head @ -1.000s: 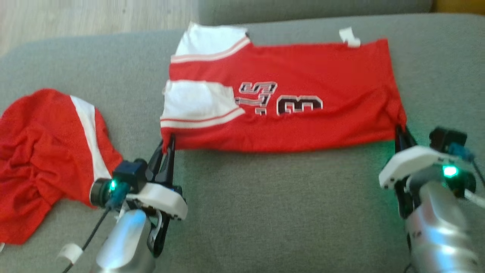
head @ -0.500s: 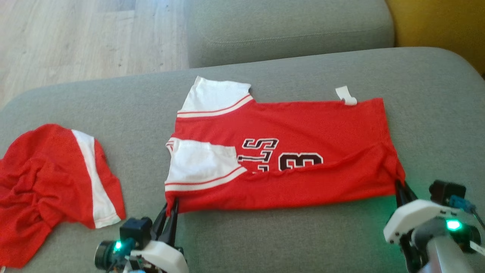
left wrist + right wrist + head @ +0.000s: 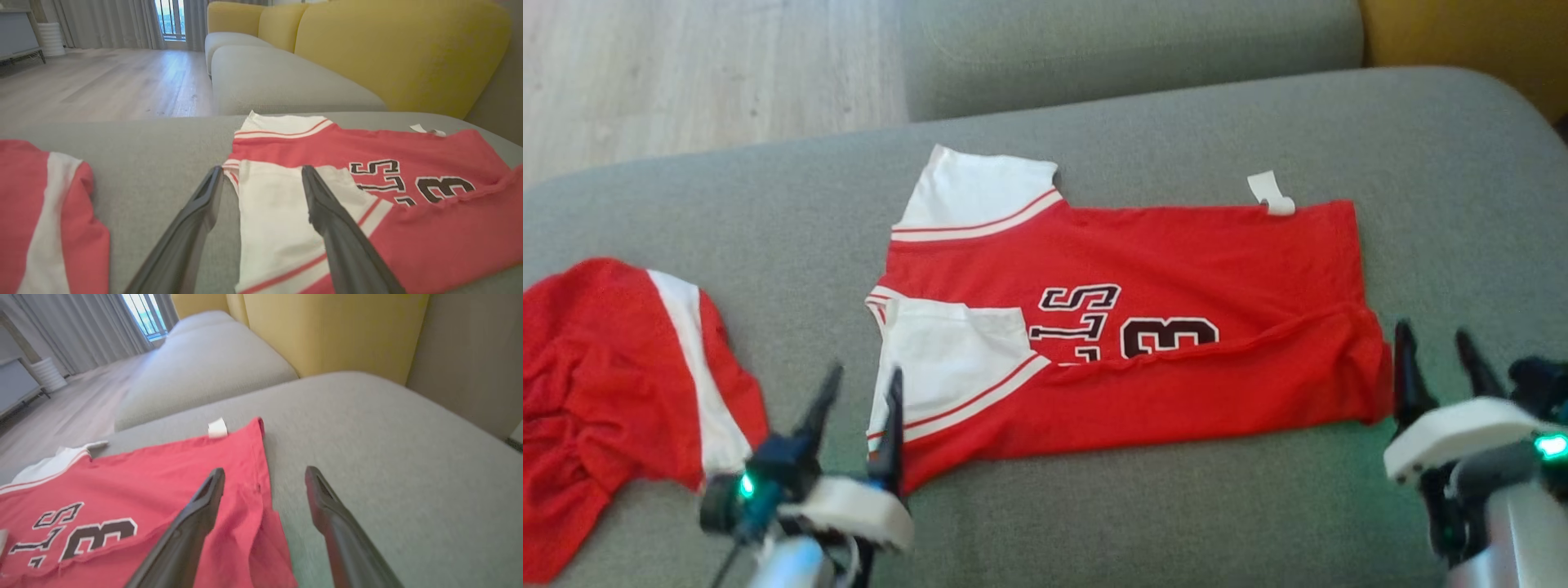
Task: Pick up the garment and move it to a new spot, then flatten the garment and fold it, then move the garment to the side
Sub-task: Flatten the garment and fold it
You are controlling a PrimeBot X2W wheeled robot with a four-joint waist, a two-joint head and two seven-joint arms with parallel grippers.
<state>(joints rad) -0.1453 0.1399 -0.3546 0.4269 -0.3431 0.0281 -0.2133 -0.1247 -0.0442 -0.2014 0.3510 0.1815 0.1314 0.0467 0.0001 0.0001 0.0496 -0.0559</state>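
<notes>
Since the jersey (image 3: 1143, 327) lies flat on the grey seat cushion (image 3: 1135, 506) with its long axis running side to side along the cushion's front edge, we enter it as one item flanked by two claws, one at each near corner. Item: red jersey, white sleeves, dark lettering uppermost. The sleeve end points toward the cushion's left and the hem end toward its right. The near long edge is doubled back over the foot of the lettering, so we judge one lengthwise fold already in place. We record the left claw (image 3: 864, 377) at the cushion's front left, jaws wide apart and holding nothing. One finger is over bare cushion and the other over the white sleeve (image 3: 947, 351), with the sleeve's edge lying between them. We record the right claw (image 3: 1431, 333) toward the cushion's front right, jaws likewise wide and holding nothing, just beside the hem corner (image 3: 1368, 376). Its wrist view sets the hem edge between the fingers. The jersey lies ahead of both claws, toward the cushion's back. The left claw is nearer the sleeve end, the right nearer the hem end. We judge that any further fold or carry turns on that side-to-side axis, each claw taking its own end. Also entered: a second red garment (image 3: 613, 392), crumpled at the cushion's far left, and a white label tab (image 3: 1270, 193) on the jersey's edge toward the cushion's back.
</notes>
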